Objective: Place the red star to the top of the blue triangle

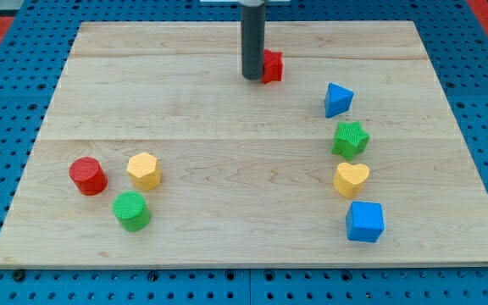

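Tip [252, 78] touching small red plastic star [273, 66], up-left of blue plastic triangle [338, 99]; best nudged steadily rightward; no end effector fitted.

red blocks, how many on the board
2: the red star at the view's top centre, partly hidden behind my tip, and the red cylinder at the view's lower left. None seem hidden.

- the board [227, 169] is pale wood with visible grain, smooth and matt, made of joined planks.
- the blocks, such as the red star [272, 65], blue triangle [338, 99] and green star [350, 140], look like matt plastic with smooth, plain faces.
- the rod above my tip [252, 77] is dark grey, smooth, faintly sheened.
- the blue base [7, 288] is perforated.
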Robot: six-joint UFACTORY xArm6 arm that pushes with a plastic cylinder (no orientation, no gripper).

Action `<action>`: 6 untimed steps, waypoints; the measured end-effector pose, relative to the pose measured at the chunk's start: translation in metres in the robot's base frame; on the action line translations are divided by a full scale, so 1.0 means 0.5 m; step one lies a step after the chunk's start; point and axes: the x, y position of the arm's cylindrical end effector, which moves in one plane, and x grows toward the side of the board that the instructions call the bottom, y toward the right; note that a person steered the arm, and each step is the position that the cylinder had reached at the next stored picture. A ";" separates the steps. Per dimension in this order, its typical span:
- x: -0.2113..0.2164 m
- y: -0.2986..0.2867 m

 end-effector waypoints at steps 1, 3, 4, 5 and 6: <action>-0.031 0.024; -0.041 0.139; -0.041 0.153; -0.041 0.179; -0.039 0.229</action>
